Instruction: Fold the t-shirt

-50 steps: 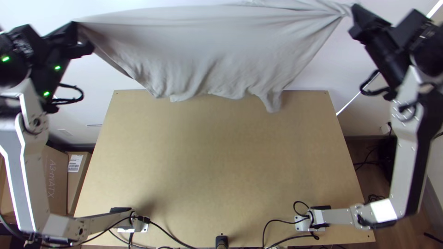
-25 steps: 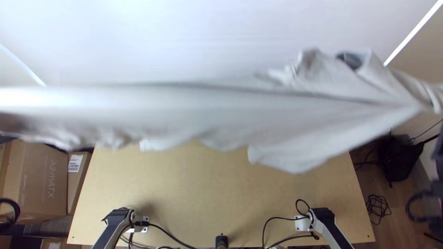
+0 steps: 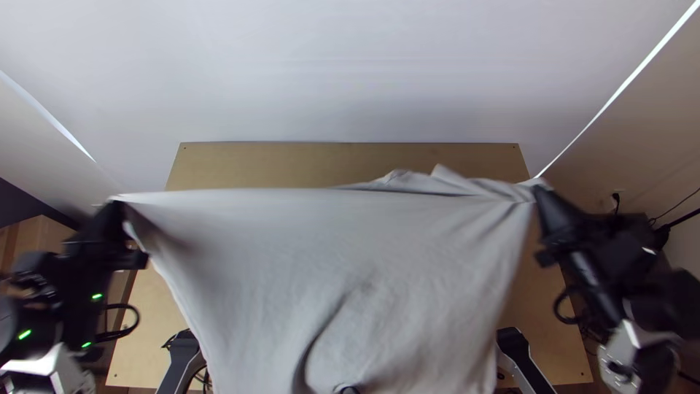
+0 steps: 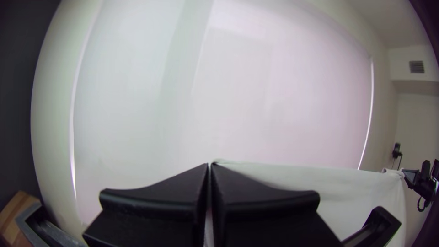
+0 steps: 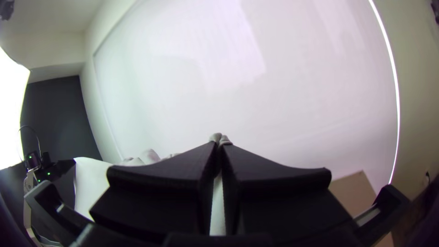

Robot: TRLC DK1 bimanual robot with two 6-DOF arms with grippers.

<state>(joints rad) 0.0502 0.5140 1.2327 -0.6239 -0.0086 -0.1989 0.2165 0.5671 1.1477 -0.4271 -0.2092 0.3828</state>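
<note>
Two grippers, one t-shirt [image 3: 328, 270] — stretched between them above the table [image 3: 248, 164].

Left gripper [image 3: 120, 208] pinches one upper corner, right gripper [image 3: 538, 191] the opposite one — both closed on cloth, the rest hanging below their fingertips.

Left gripper [image 3: 118, 206] and right gripper [image 3: 541, 192], raised well apart on opposite sides, paired black fingers [image 4: 263, 196] pressed together in each, right gripper slanting inward.
</note>
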